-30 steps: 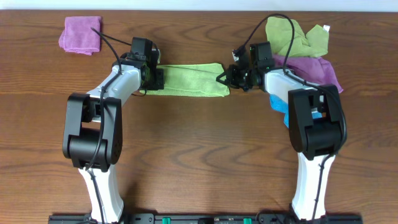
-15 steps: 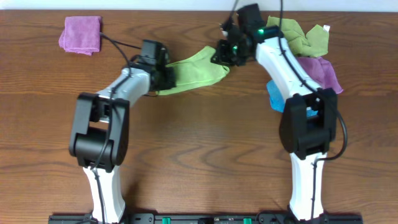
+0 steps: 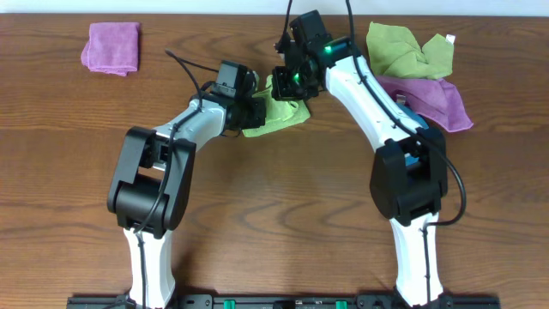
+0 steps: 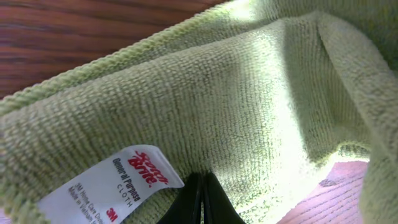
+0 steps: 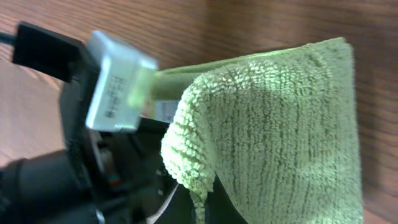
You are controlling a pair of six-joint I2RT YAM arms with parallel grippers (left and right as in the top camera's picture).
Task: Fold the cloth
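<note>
The lime-green cloth is bunched up at the back middle of the table, held at both ends. My left gripper is shut on its left end; in the left wrist view the closed fingertips pinch the pile beside the white tag. My right gripper is shut on the other end, lifted and brought close to the left one. In the right wrist view the cloth hangs from the right gripper, with the left arm's wrist right beside it.
A folded purple cloth lies at the back left. An olive-green cloth and a crumpled purple cloth lie at the back right, behind the right arm.
The right gripper carried its end of the cloth up and to the left, toward the left gripper. The left gripper shifted right. The flat strip of cloth is now bunched between them.
</note>
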